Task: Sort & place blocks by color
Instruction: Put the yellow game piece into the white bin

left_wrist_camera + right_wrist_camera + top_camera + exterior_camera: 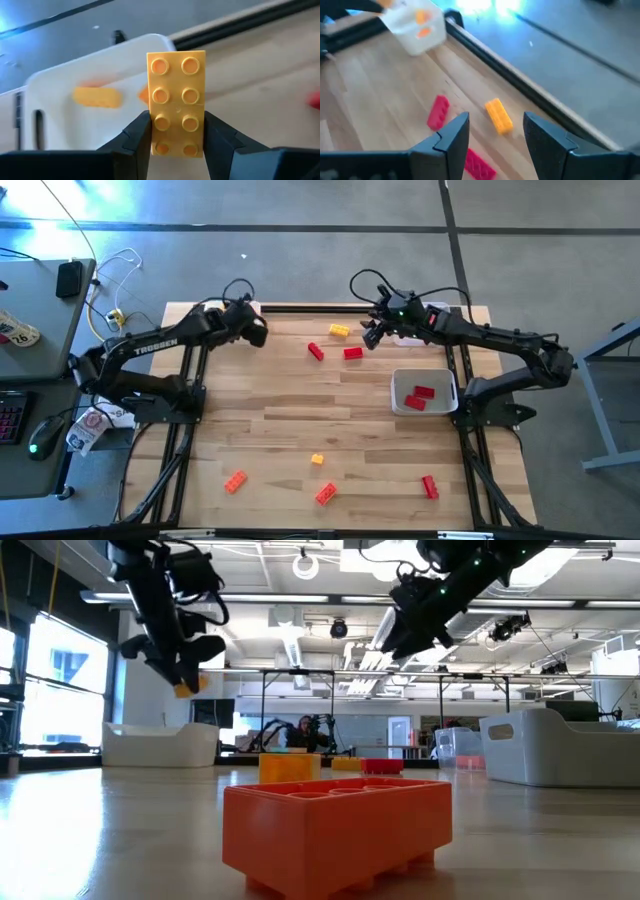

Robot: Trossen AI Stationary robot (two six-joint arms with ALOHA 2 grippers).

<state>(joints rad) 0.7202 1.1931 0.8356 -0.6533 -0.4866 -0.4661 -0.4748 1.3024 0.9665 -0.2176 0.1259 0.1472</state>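
Seven blocks lie loose on the worktop [300, 400]: one yellow block [339, 331] and two red blocks [316, 352] [352, 353] near the far edge, and toward the near edge a small yellow-orange block [317, 460], two orange blocks [235, 481] [326, 494] and one red block [430, 487].

Two trays hold blocks. The white tray [400, 408] on the right side has two red ones [422, 392] [413, 403] in it. The tray at the far left corner [55, 120], seen from the left wrist, has two orange-yellow pieces [97, 97] inside, one half hidden behind the held block.

The left gripper [177, 135] is raised over that corner tray, its fingers [135, 135] clamped on the long sides of an eight-stud yellow block [176, 100], studs facing the camera.

The right gripper [492, 132] hangs above the far edge with its fingers spread apart and nothing between them, the yellow block and the two red ones on the wood just below it.
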